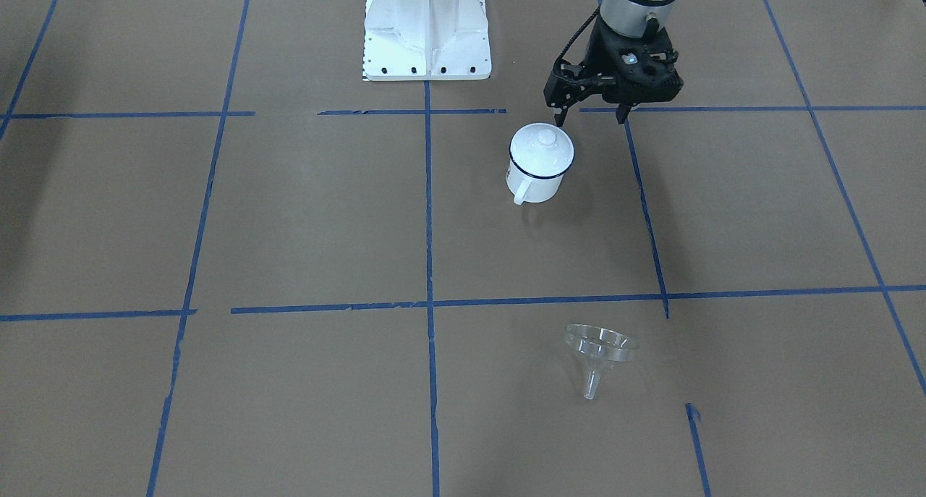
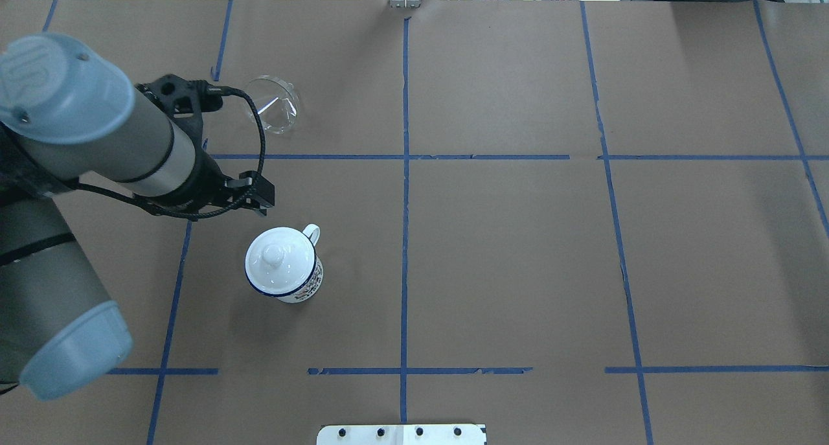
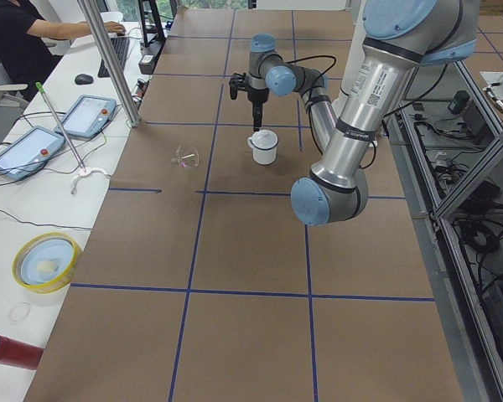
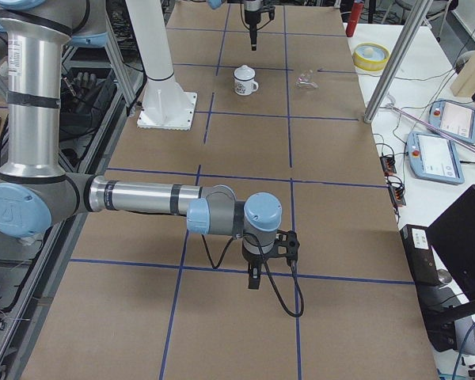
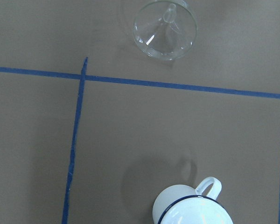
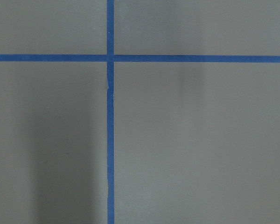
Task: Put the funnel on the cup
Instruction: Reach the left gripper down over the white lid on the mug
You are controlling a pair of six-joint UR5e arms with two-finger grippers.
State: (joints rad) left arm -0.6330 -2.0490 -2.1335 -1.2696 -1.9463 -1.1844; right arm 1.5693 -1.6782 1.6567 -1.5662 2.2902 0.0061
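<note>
Brown paper covers the worktop [image 1: 289, 215], gridded with blue tape [image 1: 428, 215]; funnel and cup sit apart.
The left claw [image 1: 589, 117] hangs above the worktop near the cup [image 1: 537, 175], its fingers spread and holding nothing. The cup is a white enamel mug with a round knobbed lid [image 1: 541, 148] on top. The clear funnel [image 1: 600, 345] lies tipped on its side well apart from the cup, across a tape line on the operators' side. The right claw [image 4: 254, 279] hovers far off; it is spread open.
</note>
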